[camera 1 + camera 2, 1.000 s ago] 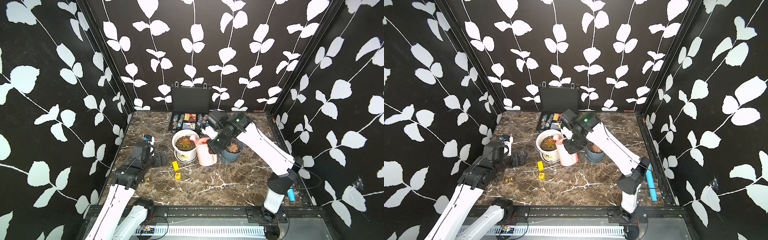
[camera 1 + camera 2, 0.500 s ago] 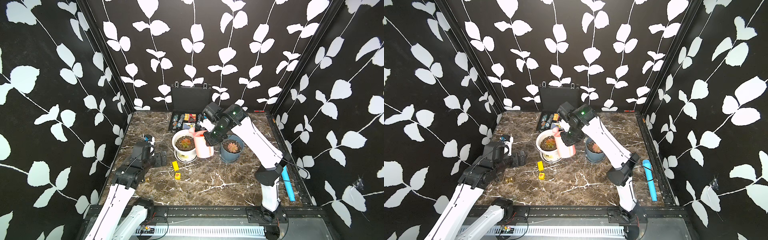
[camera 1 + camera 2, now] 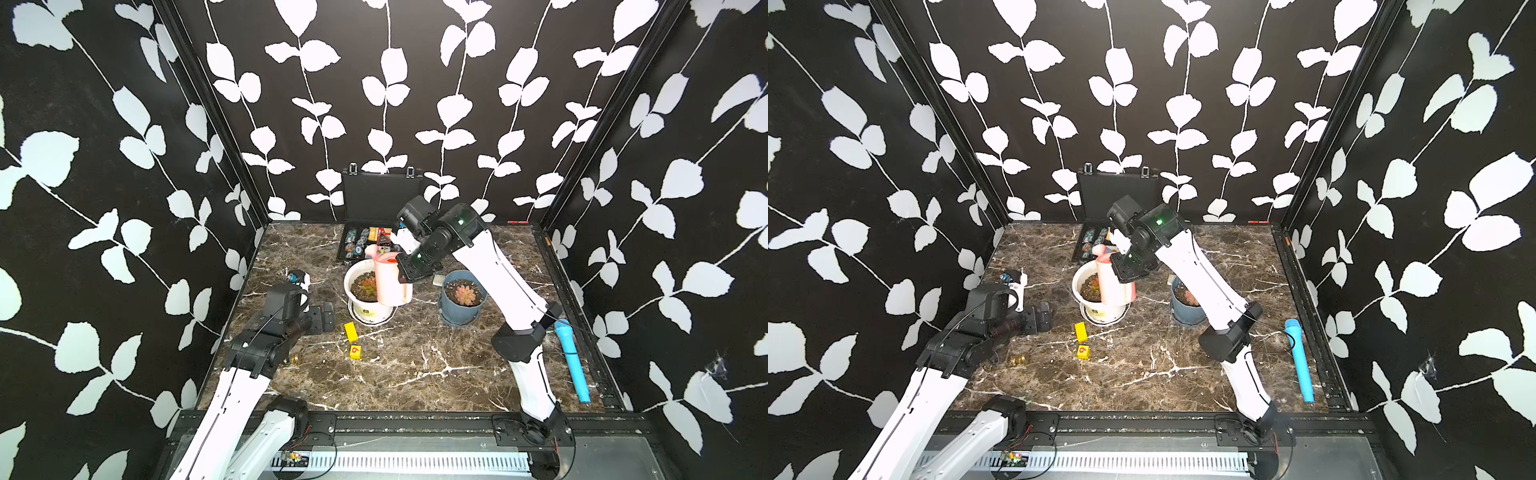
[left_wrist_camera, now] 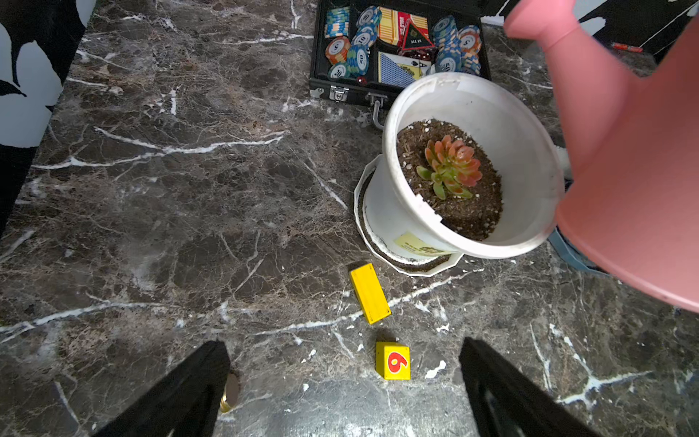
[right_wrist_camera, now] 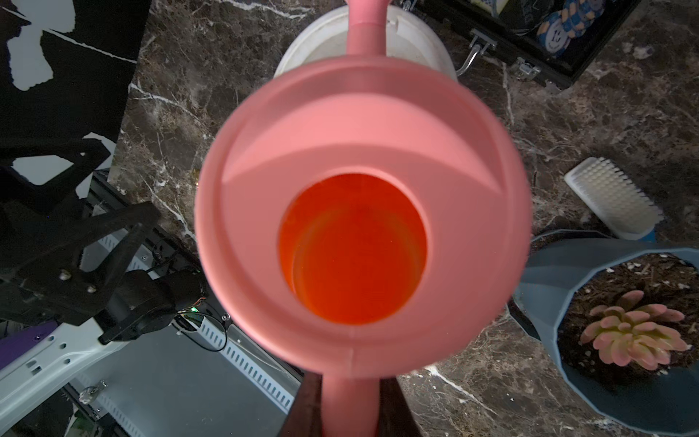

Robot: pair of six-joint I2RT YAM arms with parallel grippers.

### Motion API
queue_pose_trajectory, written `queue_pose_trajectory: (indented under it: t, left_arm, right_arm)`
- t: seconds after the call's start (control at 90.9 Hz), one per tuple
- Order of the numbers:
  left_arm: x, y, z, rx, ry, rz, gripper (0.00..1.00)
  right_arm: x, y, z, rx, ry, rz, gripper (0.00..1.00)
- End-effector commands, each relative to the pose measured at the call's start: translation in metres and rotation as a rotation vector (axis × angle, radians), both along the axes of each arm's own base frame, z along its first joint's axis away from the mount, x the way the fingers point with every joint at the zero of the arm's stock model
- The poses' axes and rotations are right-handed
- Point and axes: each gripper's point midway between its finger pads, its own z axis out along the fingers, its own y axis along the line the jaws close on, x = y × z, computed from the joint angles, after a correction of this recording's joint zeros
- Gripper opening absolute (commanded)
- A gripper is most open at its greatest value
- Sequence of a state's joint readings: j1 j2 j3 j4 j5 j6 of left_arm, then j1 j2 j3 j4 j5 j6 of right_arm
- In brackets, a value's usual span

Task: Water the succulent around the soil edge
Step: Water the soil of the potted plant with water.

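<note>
Dark brown, white-veined marble forms the tabletop (image 3: 415, 365), enclosed by black walls (image 3: 83, 104) printed with white leaves. The right gripper (image 5: 348, 412) is seen clamped on the handle of a pink plastic watering can (image 3: 390, 282), which is held near upright, raised against the side of a wide round white plastic pot (image 4: 393, 125) nearest the left arm. The left gripper (image 4: 344, 397) is spread wide and holds nothing, well above the marble and apart from the pot. The succulent (image 4: 450, 166), a spiky orange-red and green rosette, is rooted at the pot's middle. The soil edge (image 4: 412, 143) is the dark gritty ring between it and the white wall.

Several failures can be foreseen. If the spout (image 3: 372, 250) is aimed too centrally when the can is tipped, the rosette would be wetted instead of the ring. If it is carried past the far rim, water could be thrown into the open black case (image 4: 321, 81) of poker chips and cards just behind the pot. The pot could also be knocked by the can's body. How full the can is cannot be told, so a sudden gush cannot be ruled out.

"ALL IN" can be read on a red triangular marker (image 4: 415, 38) in the case, and 20, 50 and 5 on chips. A red digit, 6 or 9, is printed on a small yellow cube (image 4: 392, 360). A pale yellow label (image 4: 420, 244) on the pot is too small to be read.
</note>
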State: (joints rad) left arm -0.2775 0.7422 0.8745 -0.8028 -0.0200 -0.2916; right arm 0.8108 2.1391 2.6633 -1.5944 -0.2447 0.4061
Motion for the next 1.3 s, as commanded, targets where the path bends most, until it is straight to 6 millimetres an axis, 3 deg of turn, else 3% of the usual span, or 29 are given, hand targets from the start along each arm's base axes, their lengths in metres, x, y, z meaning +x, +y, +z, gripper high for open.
queue_pose_trajectory:
  t: [0.0, 0.737, 1.287]
  left_arm:
    - [-0.001, 0.002, 0.000, -0.005, 0.007, 0.011, 0.99]
    - [-0.001, 0.007, -0.001, -0.001, 0.013, 0.037, 0.99]
    - [-0.001, 0.010, 0.001, 0.003, 0.007, 0.052, 0.99]
  right_arm:
    - [-0.017, -0.006, 0.000, -0.018, 0.063, 0.003, 0.00]
    - [-0.047, 0.017, -0.008, -0.050, 0.075, 0.086, 0.00]
    - [-0.071, 0.007, -0.016, -0.136, 0.060, 0.119, 0.00]
